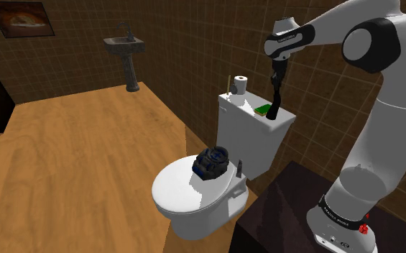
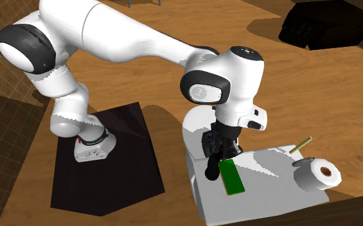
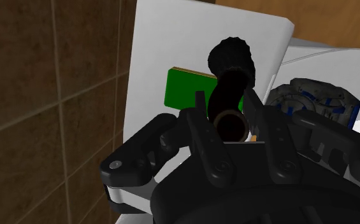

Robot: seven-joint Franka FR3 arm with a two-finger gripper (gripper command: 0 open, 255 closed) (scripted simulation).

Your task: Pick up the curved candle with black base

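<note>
The all-black 2-finger gripper (image 3: 225, 105) is clamped on the dark, curved candle with a black base (image 3: 231, 67), 1 finger on each side of its stem. The candle hangs base-down over the white toilet tank lid (image 2: 270, 186), just beside a flat green rectangular card (image 2: 232, 176). Whether its base touches the lid cannot be told.

- Brown tiled wall (image 1: 194, 50) backs the white toilet tank lid (image 2: 270, 189).
- Flat green block (image 2: 232, 176) lies just beside the black curved candle (image 2: 211, 168) clasped in the black gripper (image 2: 217, 149).
- White paper roll (image 2: 316, 174) and thin brass stick (image 2: 301, 144) stand well apart from it; the lid between is bare.
</note>
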